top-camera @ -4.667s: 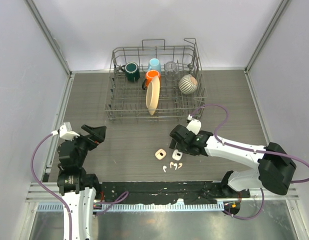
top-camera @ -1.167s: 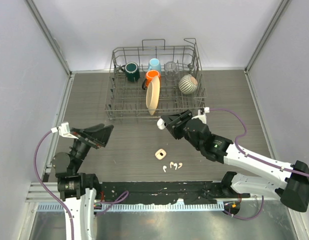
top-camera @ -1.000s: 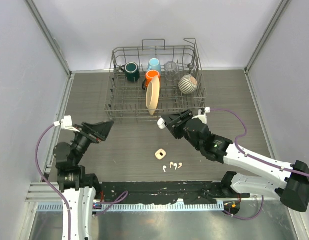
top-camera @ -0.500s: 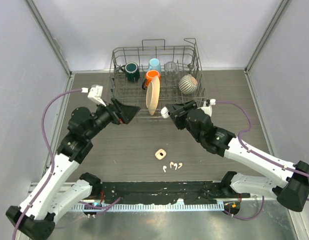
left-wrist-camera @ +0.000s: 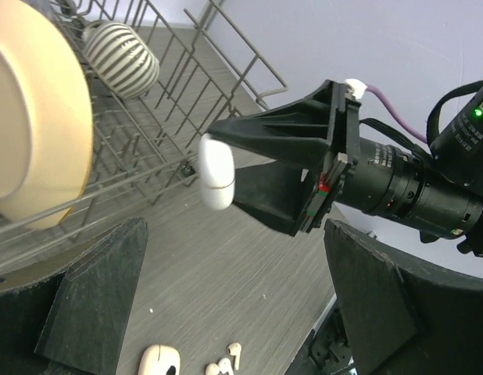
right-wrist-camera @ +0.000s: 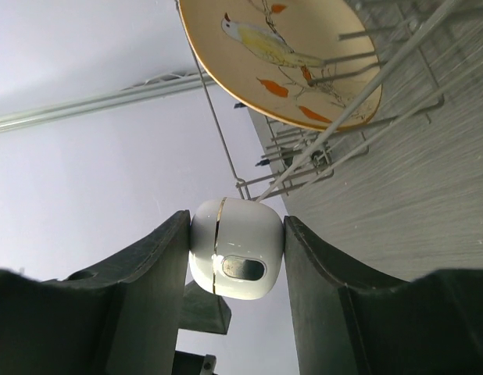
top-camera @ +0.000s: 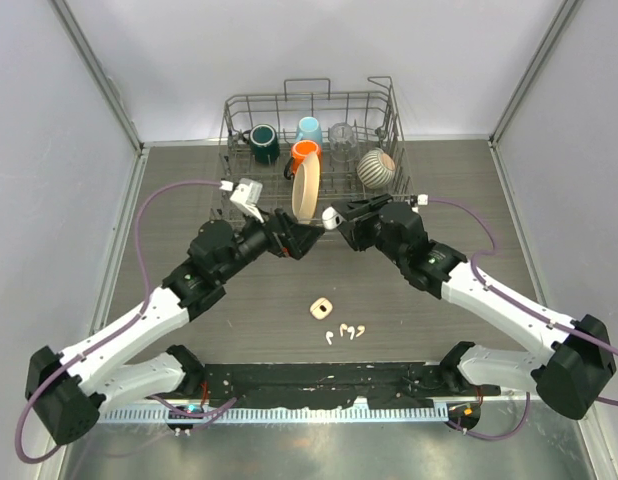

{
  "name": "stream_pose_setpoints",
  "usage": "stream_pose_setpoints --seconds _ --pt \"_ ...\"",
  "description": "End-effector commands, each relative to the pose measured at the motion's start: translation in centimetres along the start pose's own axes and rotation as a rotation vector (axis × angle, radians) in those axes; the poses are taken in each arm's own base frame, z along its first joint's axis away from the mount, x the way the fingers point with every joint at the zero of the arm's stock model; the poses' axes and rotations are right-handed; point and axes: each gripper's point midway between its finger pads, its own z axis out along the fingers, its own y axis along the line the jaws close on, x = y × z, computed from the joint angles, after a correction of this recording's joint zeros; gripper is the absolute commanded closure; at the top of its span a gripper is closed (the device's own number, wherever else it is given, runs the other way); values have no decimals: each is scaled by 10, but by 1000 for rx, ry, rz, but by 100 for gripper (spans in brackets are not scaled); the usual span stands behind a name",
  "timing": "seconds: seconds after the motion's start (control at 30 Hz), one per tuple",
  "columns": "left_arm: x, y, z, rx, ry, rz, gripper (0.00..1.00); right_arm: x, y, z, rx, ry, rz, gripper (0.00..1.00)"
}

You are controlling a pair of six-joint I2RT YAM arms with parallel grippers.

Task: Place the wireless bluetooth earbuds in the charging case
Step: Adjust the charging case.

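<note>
Swung in from the left edge of the bench (top-camera: 179, 200), the left hand (top-camera: 301, 237) now hovers with its jaws spread wide, just short of the right hand (right-wrist-camera: 236, 258). That hand has lifted off the bench and clamps a white charging case (left-wrist-camera: 216, 172) in the air beside the dish rack (top-camera: 239, 215). The case is shut; in the left wrist view its long axis stands upright, with the seam near the lower end. The hard, glossy shell looks light and probably slippery, so it is best pinched across the body beside the seam, leaving the lid free. The earbuds (top-camera: 346, 330) lie on the bench near its front edge, beside a second case (top-camera: 321, 308) and well apart from the held one; their stems are too small to read.
</note>
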Motion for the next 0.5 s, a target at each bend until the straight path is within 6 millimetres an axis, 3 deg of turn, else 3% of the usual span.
stream_pose_setpoints --seconds 0.0,0.3,0.47 --pt "-33 -20 21 55 -126 60 1 18 26 0 -76 93 73 99" --pt "-21 -16 36 47 -104 43 12 27 28 1 -99 145 107 99" --pt "-13 -19 50 55 -70 39 26 27 28 0 -100 147 113 99"
